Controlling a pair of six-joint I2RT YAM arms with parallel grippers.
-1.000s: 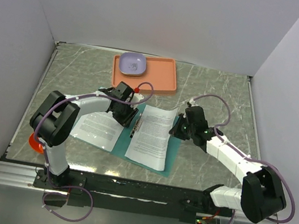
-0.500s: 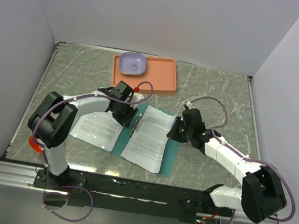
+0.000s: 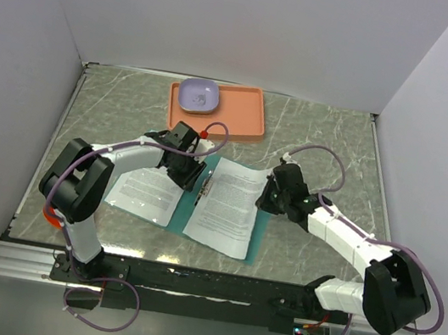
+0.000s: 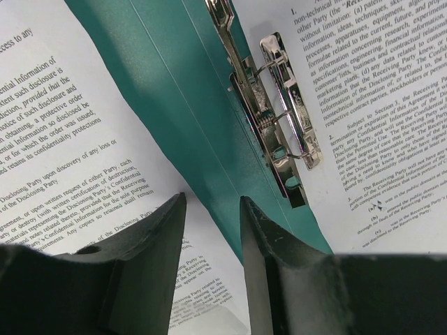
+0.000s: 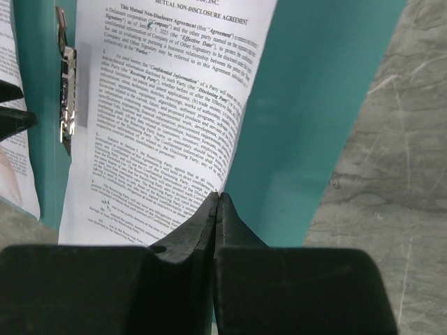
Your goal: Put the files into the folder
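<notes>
Grey-green marbled tabletop (image 3: 331, 142) runs back to plain white walls (image 3: 231, 22). Nearest, the folder (image 5: 307, 105) lies open and flat, its spine running near to far with the far end leaning slightly right. Of the files, the left sheet (image 3: 151, 194) lies on its left flap. The right sheet (image 3: 225, 211) lies on the right flap beside the metal clip (image 4: 276, 118), long axis along the spine. The left gripper (image 4: 211, 202) hovers over the left sheet near the spine, fingers partly spread, holding nothing. The right gripper (image 5: 218, 197) has its fingers pressed together on the right sheet's right edge. Farther back, an orange-pink tray (image 3: 236, 122) holds a lavender dish (image 3: 198, 95).
</notes>
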